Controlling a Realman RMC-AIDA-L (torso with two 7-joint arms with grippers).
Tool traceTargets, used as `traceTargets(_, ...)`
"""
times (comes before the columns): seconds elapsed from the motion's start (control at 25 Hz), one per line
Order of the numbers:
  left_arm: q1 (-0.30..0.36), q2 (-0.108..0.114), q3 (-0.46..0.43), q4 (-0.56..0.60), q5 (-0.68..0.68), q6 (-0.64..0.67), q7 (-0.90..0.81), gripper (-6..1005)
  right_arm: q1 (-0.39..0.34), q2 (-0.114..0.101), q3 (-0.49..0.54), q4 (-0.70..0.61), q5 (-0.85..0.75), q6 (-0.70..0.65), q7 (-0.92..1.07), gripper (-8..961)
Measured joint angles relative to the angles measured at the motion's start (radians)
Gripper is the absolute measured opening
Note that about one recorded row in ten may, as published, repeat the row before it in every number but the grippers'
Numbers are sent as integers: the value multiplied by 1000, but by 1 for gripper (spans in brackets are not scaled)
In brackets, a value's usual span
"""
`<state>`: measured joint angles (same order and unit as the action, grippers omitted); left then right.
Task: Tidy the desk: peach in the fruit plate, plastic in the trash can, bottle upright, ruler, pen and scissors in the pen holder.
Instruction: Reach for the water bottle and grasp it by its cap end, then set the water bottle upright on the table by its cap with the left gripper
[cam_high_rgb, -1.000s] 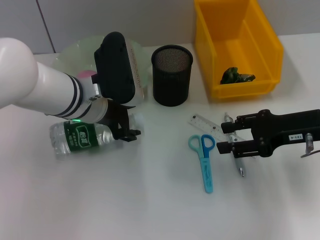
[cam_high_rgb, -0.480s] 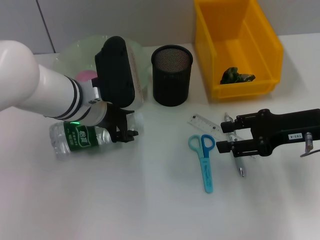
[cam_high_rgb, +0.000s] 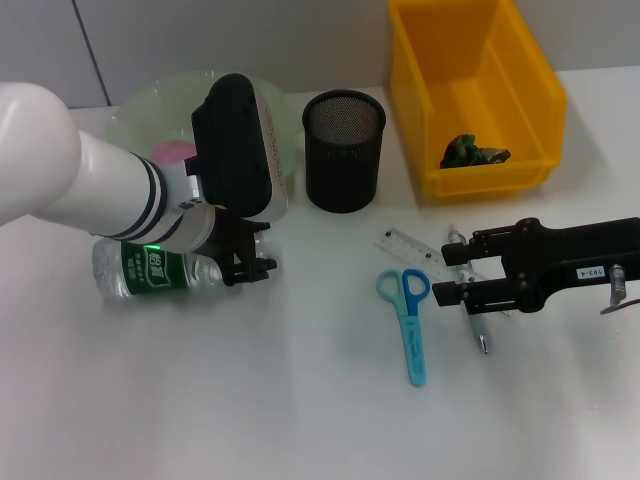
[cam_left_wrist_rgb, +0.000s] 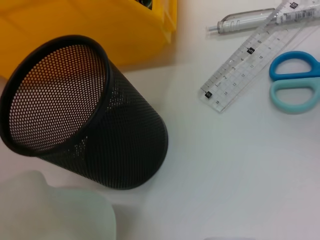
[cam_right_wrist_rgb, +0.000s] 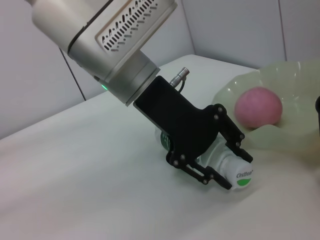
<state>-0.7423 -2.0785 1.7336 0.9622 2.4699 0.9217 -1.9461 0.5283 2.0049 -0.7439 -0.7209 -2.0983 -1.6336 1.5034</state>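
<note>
- Left gripper (cam_high_rgb: 255, 262) clamped on neck of clear plastic bottle with green label (cam_high_rgb: 140, 268), lying on its side on white desk (cam_high_rgb: 250, 400), near pale green fruit plate (cam_right_wrist_rgb: 295, 107) holding pink peach (cam_right_wrist_rgb: 258, 107).
- Right gripper (cam_high_rgb: 452, 275) fingers apart, over pen (cam_high_rgb: 478, 325), beside clear ruler (cam_high_rgb: 410, 245) and blue scissors (cam_high_rgb: 408, 320).

Yellow bin (cam_high_rgb: 520, 95), black mesh holder (cam_high_rgb: 344, 150)
</note>
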Motion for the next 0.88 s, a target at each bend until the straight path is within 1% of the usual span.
traceTargets(0.16, 2, 0, -1, 3, 0, 3, -1, 449, 0, -1, 0, 0, 0, 0, 1, 631)
traceTargets(0.24, 16, 1, -16, 42, -9, 38, -16, 442, 1, -2, 0, 0, 0, 0, 1, 631)
traceTargets(0.36, 25, 2, -25, 66, -10, 54, -24, 435, 1, -3, 0, 0, 0, 0, 1, 631)
traceTargets(0.44, 38, 3, -57, 107, -28, 101, -30, 435, 1, -3, 0, 0, 0, 0, 1, 631)
traceTargets(0.52, 38, 3, -57, 107, -28, 101, -30, 434, 1, -3, 0, 0, 0, 0, 2, 631)
traceTargets(0.56, 42, 4, -77, 120, -44, 123, -30, 434, 1, -3, 0, 0, 0, 0, 2, 631)
traceTargets(0.6, 49, 6, -144, 149, -87, 177, -30, 434, 3, -3, 0, 0, 0, 0, 2, 631)
traceTargets(0.64, 52, 7, -168, 158, -99, 191, -28, 434, 3, -3, 0, 0, 0, 0, 2, 631)
traceTargets(0.76, 54, 7, -179, 162, -106, 200, -27, 434, 6, -3, 0, 0, 0, 0, 2, 631)
traceTargets(0.8, 59, 8, -221, 182, -127, 230, -26, 434, 8, -3, 0, 0, 0, 0, 2, 631)
traceTargets(0.88, 59, 9, -266, 194, -148, 268, -28, 435, 8, -3, 0, 0, 0, 0, 2, 631)
